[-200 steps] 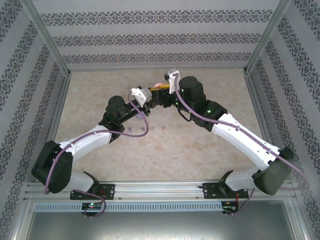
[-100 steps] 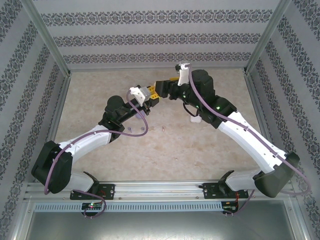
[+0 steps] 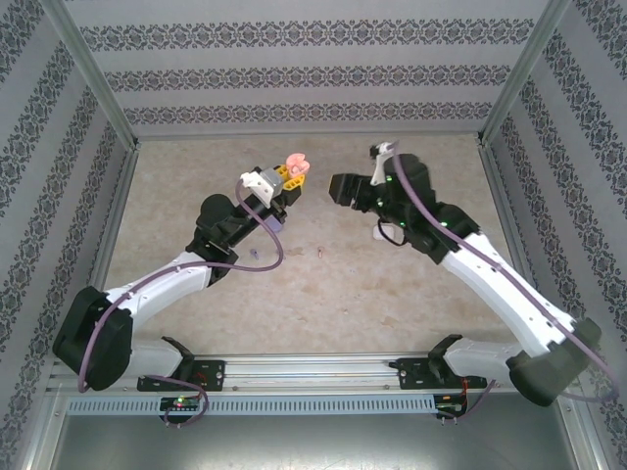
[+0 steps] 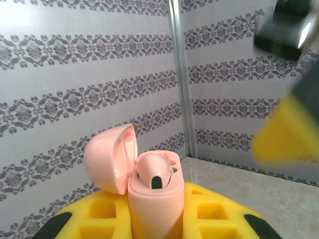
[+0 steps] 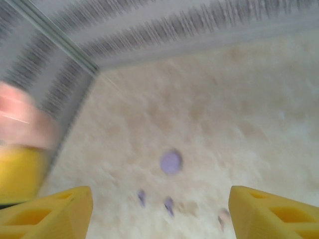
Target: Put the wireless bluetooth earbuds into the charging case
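Pink charging case upright, lid hinged open, seated earbud in one slot. Case pinched between yellow fingers of left gripper, held above table, toward far wall. Right gripper near case, facing it, jaws spread wide, nothing between. On table below, blurred: purple earbuds, loose pinkish earbud, round purple object just beyond them.

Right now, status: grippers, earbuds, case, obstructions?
Left gripper shut on pink charging case, lid open, one earbud seated. Right gripper open, empty. Loose earbuds on table. Nothing obstructing.
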